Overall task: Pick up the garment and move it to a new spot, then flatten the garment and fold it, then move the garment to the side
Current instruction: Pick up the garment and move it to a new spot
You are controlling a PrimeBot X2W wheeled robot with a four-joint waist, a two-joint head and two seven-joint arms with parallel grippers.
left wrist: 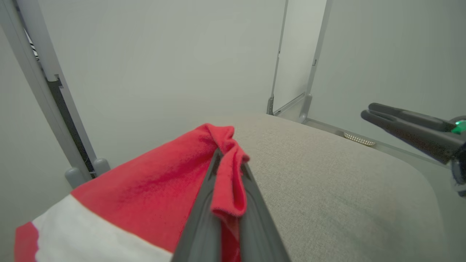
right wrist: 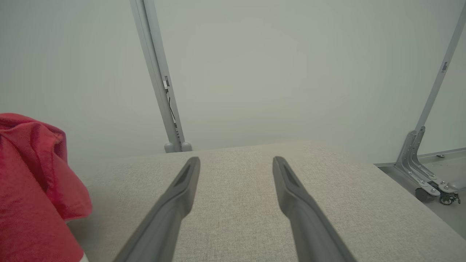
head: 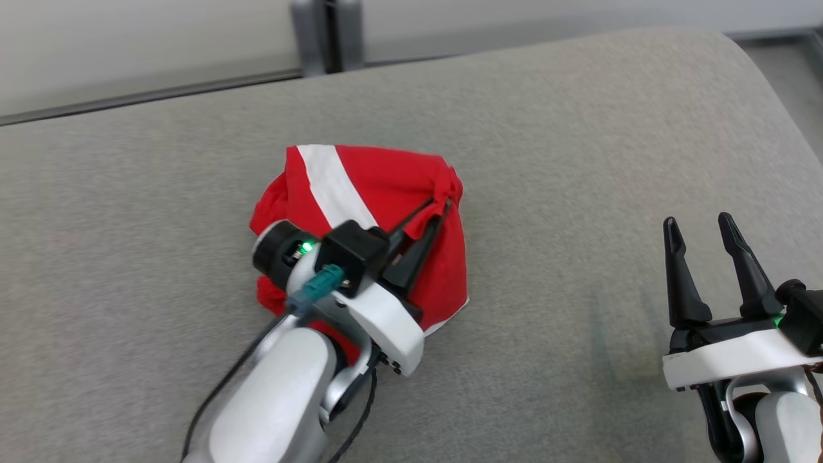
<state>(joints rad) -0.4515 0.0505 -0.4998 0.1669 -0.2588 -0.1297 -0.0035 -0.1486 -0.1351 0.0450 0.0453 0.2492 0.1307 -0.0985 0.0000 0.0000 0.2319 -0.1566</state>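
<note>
Head view: a wide grey pad (head: 578, 128) is stretching across the scene, ending in a rounded corner at the far right, with a pale wall (head: 128, 51) rising behind it. The garment (head: 379, 186), red and bunched into a mound, is lying a little left of the pad's middle, its lower edges meeting the pad. The left arm is reaching over it from the lower left. The left gripper (head: 440, 209) is pinching a gathered fold at the garment's far right edge, jaws clamped together on the cloth. The cloth is sloping up toward that pinch like a tent. In the left wrist view the red fold is bulging up between the two dark fingers and curling over near their tips. The right gripper (head: 699, 222) is hanging over bare pad at the lower right, well apart from the garment, fingers pointing away from the robot. Its jaws are standing wide apart, and in the right wrist view bare pad is showing between them, with the garment's red edge at that view's far left. A grey post (head: 328, 32) is standing against the wall behind the pad. A white stripe (head: 331, 186) is crossing the garment's top. A small green light (head: 307, 247) is glowing on the left wrist.
</note>
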